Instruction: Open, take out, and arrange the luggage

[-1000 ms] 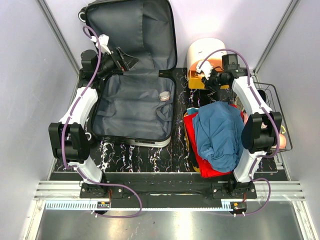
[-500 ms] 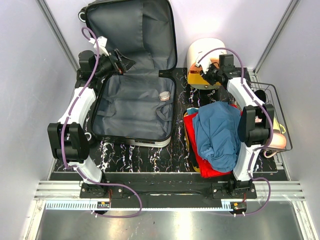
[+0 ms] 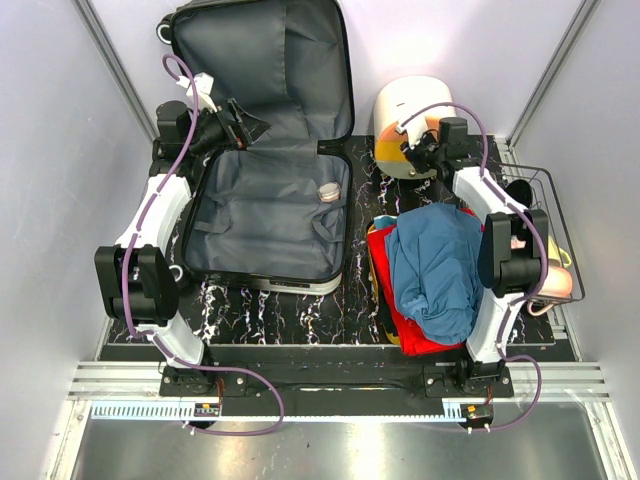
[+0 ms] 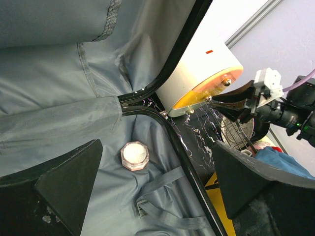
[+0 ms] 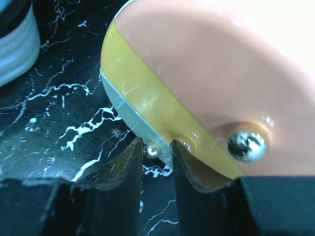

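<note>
Okay: luggage point(image 3: 265, 215) lies open at back left, lid leaning on the wall, small jar point(image 4: 134, 155) on the lining near its right edge. Left gripper point(image 3: 250, 125) hovers over the hinge, jaws wide, holding nothing. Right gripper point(image 5: 153, 148) narrowly flanks the lower knob point(image 5: 150, 150) of the drawer box point(image 3: 412, 105); whether it is clamped cannot be told. The yellow drawer has just been pushed shut; likely step is to move the gripper away from it. No readable writing; a red mark on the box is illegible.
</note>
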